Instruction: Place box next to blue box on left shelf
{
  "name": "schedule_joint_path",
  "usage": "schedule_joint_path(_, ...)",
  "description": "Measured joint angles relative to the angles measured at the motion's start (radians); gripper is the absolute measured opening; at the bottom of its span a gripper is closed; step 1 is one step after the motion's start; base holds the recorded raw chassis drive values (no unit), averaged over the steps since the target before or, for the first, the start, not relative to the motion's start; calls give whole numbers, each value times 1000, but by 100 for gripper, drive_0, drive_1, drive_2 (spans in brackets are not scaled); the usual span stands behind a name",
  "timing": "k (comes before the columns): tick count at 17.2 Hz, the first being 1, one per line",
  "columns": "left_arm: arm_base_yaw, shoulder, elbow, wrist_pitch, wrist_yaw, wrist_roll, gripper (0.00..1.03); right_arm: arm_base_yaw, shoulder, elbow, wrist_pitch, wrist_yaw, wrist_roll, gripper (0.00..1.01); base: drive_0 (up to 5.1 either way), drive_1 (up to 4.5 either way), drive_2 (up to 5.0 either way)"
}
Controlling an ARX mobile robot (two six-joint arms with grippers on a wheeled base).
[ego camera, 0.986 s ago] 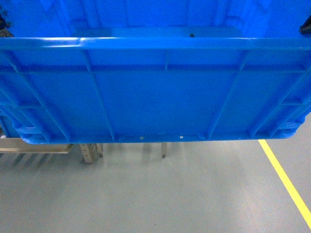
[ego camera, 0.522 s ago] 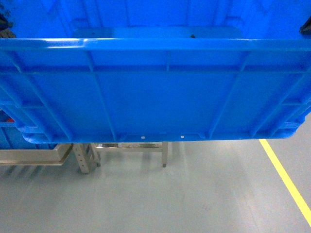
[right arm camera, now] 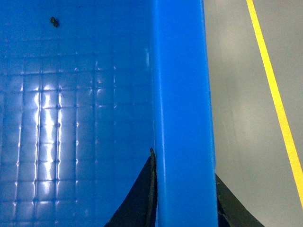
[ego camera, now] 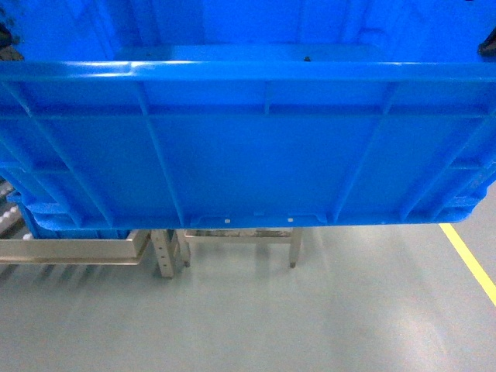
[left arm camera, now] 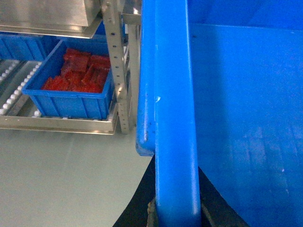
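1. The box (ego camera: 248, 147), a large bright-blue ribbed crate with a thick rim, is held up off the grey floor (ego camera: 256, 318) and fills most of the head view, with two small pale dots at its bottom edge.
2. The left end effector (left arm camera: 176, 213) straddles the crate's left rim: one dark finger lies outside the wall and one inside, closed against the rim between them.
3. The right end effector (right arm camera: 184, 208) grips the opposite rim in the same way, a dark finger (right arm camera: 139, 198) on the inner side and another on the outer side, pressed to the wall.
4. Beyond the left end effector and on its outer side stands the left shelf (left arm camera: 19, 90), grey rails with rows of small white rollers on a metal frame.
5. A smaller blue box (left arm camera: 71, 92) full of red parts (left arm camera: 78, 71) rests on those rollers, just beside a perforated metal upright (left arm camera: 116, 71) that stands between it and the held crate.
6. On the outer side of the right end effector a yellow line (right arm camera: 274, 94) runs across the floor.
7. A small dark speck (right arm camera: 54, 21) lies on the crate's gridded inner bottom, ahead of the right end effector.
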Motion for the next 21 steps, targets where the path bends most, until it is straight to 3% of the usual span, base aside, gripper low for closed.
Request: schedule_joint_path(21, 0, -2, 0, 0, -1, 0, 6, 0, 0, 0, 2, -1, 0, 17, -500, 243, 243)
